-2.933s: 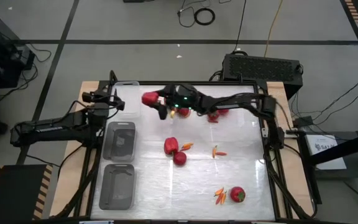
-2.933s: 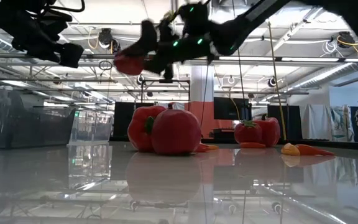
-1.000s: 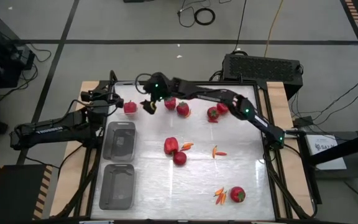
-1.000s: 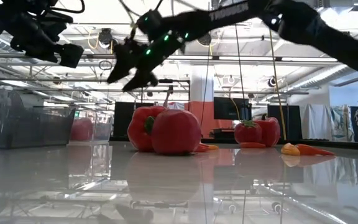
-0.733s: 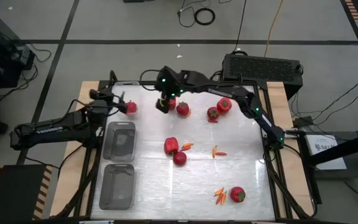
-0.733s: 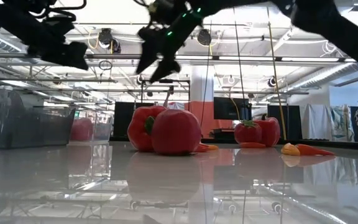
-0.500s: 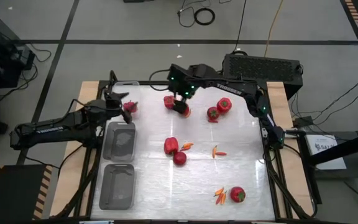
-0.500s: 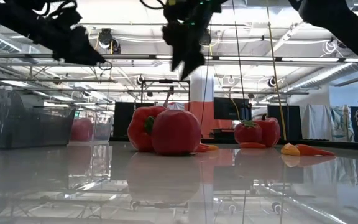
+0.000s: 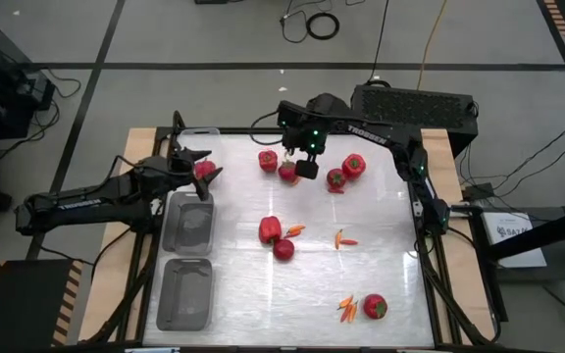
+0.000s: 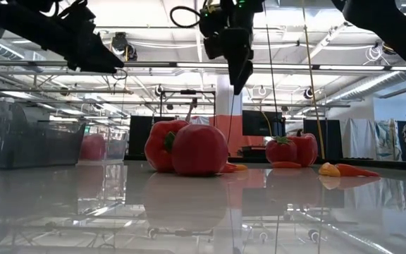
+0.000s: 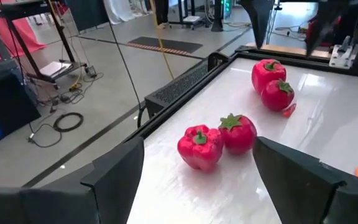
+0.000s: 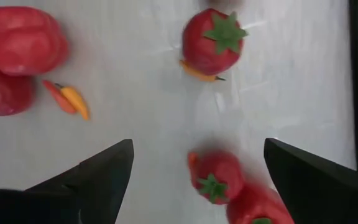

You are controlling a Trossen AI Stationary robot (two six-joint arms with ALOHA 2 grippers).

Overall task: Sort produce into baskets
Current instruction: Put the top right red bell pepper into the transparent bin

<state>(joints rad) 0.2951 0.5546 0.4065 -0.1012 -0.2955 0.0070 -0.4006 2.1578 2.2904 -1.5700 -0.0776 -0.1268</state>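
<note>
Red peppers and tomatoes lie loose on the white table: one pair [image 9: 277, 165] at the far middle, another pair [image 9: 344, 173] to its right, a third pair [image 9: 277, 239] at the centre, and a single tomato [image 9: 374, 307] at the near right. Small chilies [image 9: 344, 240] lie among them. Three clear baskets line the left edge: far [image 9: 196, 139], middle [image 9: 189, 221] and near [image 9: 184, 294]. One red pepper [image 9: 204, 169] lies in the far basket. My left gripper [image 9: 202, 167] hovers open over it, pointing right. My right gripper [image 9: 308, 167] hangs open above the far pairs, pointing down.
A black frame [image 9: 422, 211] rims the table, and the right arm's base stands on its right side. In the right wrist view a tomato [image 12: 213, 40] with a chili [image 12: 197, 71] lies below the fingers. White tabletop [image 9: 263, 304] shows between the near basket and the near-right tomato.
My right gripper has left the far basket, gone toward the table's right along the far side, and tipped to point straight down. My left gripper has swung from pointing at the far edge to pointing right. The pepper my right gripper carried earlier now lies in the far basket.
</note>
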